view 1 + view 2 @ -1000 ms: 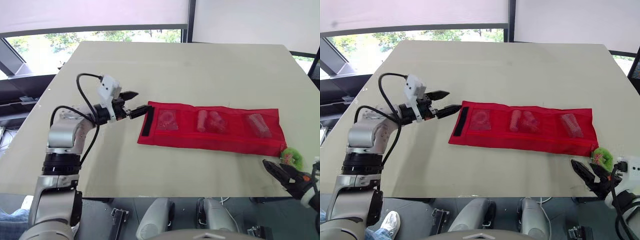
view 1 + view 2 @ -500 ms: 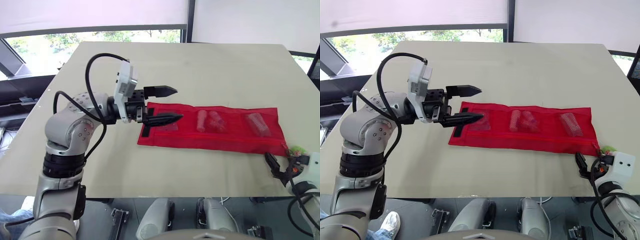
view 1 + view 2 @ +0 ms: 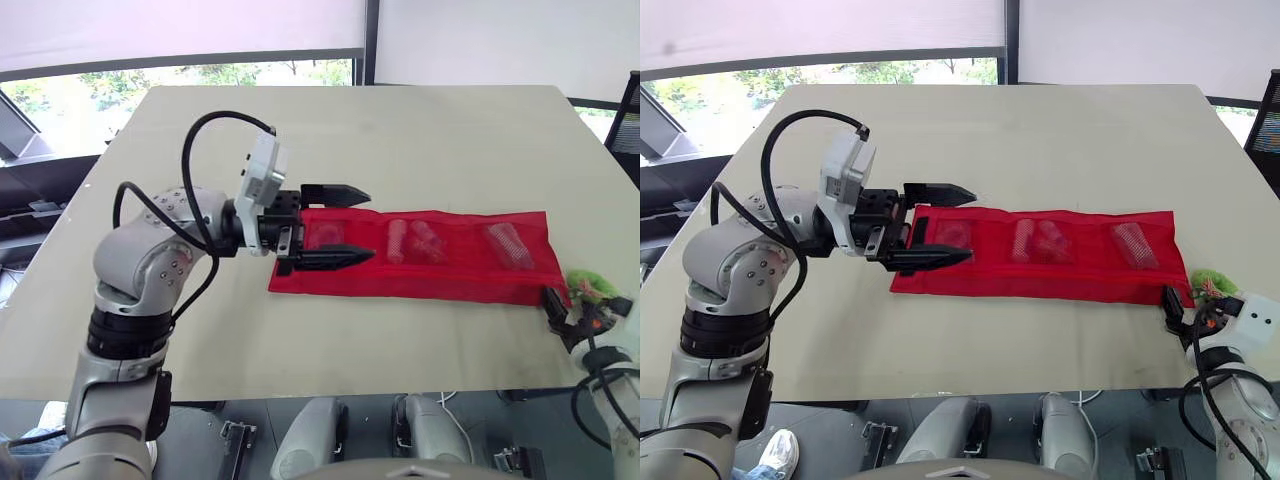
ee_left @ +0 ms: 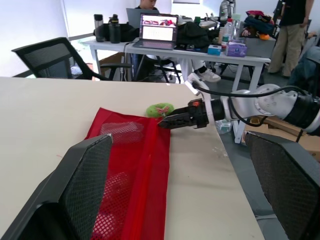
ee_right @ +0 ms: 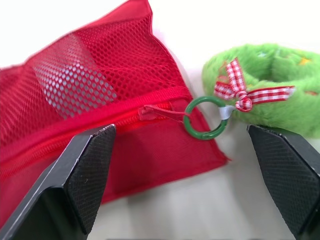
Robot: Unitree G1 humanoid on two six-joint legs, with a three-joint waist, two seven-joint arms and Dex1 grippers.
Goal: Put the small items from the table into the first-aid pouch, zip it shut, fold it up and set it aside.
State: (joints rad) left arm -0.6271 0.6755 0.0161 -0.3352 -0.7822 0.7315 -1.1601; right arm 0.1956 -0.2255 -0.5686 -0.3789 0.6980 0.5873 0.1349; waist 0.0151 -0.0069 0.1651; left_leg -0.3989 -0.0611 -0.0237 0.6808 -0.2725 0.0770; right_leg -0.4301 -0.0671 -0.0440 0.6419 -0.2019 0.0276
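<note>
The red mesh pouch (image 3: 440,265) lies flat and unfolded along the table. Small items show through its three pockets: one on the left (image 3: 325,235), two in the middle (image 3: 415,240), one on the right (image 3: 510,245). My left gripper (image 3: 368,222) is open, its fingers spread over the pouch's left end and first pocket. At the pouch's right corner the zipper pull (image 5: 155,111) carries a green ring (image 5: 205,117) tied to a fuzzy green charm (image 5: 270,90). My right gripper (image 3: 1173,305) is open just short of that corner, holding nothing.
The table's front edge (image 3: 400,385) runs close under the right gripper. The beige tabletop (image 3: 430,140) stretches behind the pouch. A black chair (image 3: 630,110) stands off the right side. Desks, chairs and people (image 4: 295,30) are beyond the table in the left wrist view.
My left gripper swung right from beside the pouch's left edge to over its first pocket. My right gripper moved up to the zipper corner.
</note>
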